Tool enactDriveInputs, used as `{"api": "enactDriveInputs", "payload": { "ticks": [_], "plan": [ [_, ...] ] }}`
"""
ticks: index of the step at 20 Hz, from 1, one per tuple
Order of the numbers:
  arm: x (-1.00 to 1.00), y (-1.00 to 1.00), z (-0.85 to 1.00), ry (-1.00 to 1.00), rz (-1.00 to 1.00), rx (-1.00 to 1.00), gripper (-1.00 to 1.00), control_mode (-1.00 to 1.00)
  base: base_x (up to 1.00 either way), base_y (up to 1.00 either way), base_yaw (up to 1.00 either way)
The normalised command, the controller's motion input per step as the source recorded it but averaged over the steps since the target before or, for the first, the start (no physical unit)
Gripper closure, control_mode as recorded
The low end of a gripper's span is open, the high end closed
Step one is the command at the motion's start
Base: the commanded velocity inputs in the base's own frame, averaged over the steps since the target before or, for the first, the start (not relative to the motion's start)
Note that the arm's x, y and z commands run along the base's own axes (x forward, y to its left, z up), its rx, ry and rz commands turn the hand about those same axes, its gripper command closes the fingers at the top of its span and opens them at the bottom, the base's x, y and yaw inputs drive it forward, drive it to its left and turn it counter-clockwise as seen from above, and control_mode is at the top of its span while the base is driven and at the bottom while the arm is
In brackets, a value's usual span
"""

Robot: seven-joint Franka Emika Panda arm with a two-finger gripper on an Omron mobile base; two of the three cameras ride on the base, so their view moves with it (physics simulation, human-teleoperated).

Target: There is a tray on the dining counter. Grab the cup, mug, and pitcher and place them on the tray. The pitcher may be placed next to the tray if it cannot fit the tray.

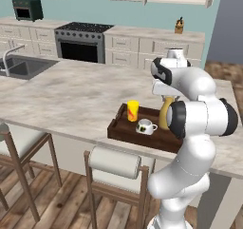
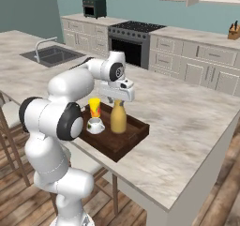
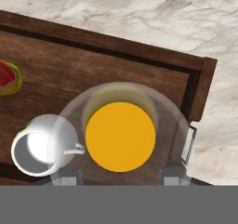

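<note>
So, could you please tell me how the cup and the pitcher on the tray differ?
The pitcher is taller than the cup and bottle-shaped with a narrow neck; the cup is a straight tumbler. The cup has a red-orange mark; the pitcher is plain mustard. The gripper sits over the pitcher, not the cup. Both are yellow, upright, on the tray.

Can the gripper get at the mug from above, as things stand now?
Probably yes. The mug stands open-topped on the tray, with nothing over it. The gripper hangs right above the pitcher beside it, so a short sideways shift should do, though the pitcher stands close.
</note>
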Motion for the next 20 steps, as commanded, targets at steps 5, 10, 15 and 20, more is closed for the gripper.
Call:
{"api": "enactDriveInputs", "payload": {
  "ticks": [5, 10, 15, 20],
  "plan": [
    [0.00, 0.00, -0.15, 0.00, 0.00, 0.00, 1.00, -1.00, 0.00, 0.00, 0.00],
    [0.00, 0.00, -0.22, 0.00, 0.00, 0.00, 1.00, -1.00, 0.00, 0.00, 0.00],
    [0.00, 0.00, -0.24, 0.00, 0.00, 0.00, 1.00, -1.00, 0.00, 0.00, 0.00],
    [0.00, 0.00, 0.00, 0.00, 0.00, 0.00, 1.00, -1.00, 0.00, 0.00, 0.00]
  ]
}}
